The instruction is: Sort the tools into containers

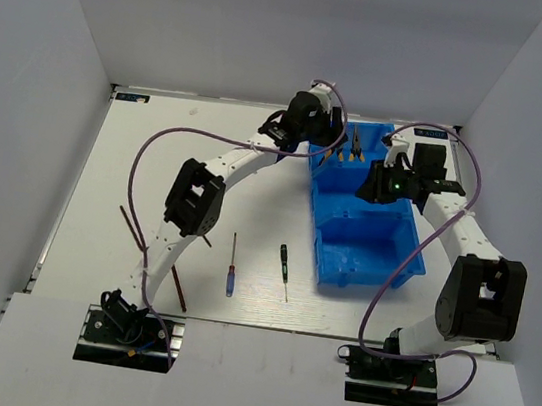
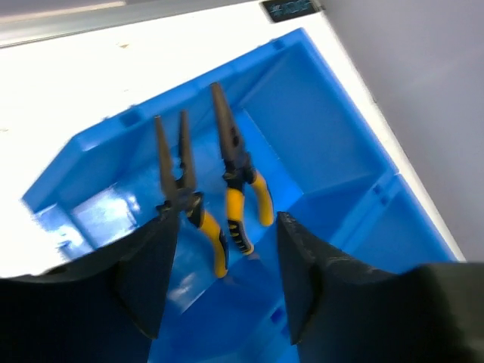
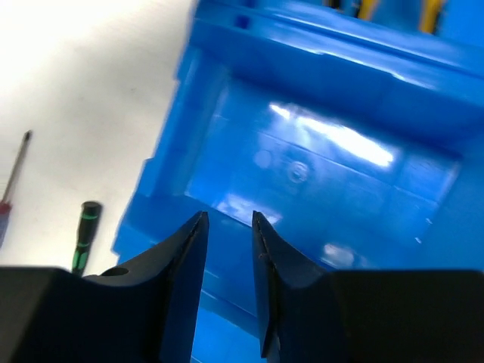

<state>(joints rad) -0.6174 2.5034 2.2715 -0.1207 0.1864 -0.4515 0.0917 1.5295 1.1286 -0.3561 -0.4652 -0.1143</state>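
Left jaws spread empty above both pliers (image 2: pixel 240 178) in the bin's far compartment (image 2: pixel 302 113), right jaws barely parted, seemingly empty, while two screwdrivers (image 1: pixel 230 280) and likely hex keys (image 1: pixel 131 224) wait on the table (image 1: pixel 261 202)

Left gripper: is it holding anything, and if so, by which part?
Nothing is held. The left gripper is open and empty; both pliers lie free in the blue bin beneath it.

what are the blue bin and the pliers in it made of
The bin: glossy molded plastic, judging by the bright glare on its floor. The pliers: dull dark metal noses; yellow-black handles look like rubbery or plastic sleeves, hard to tell which.
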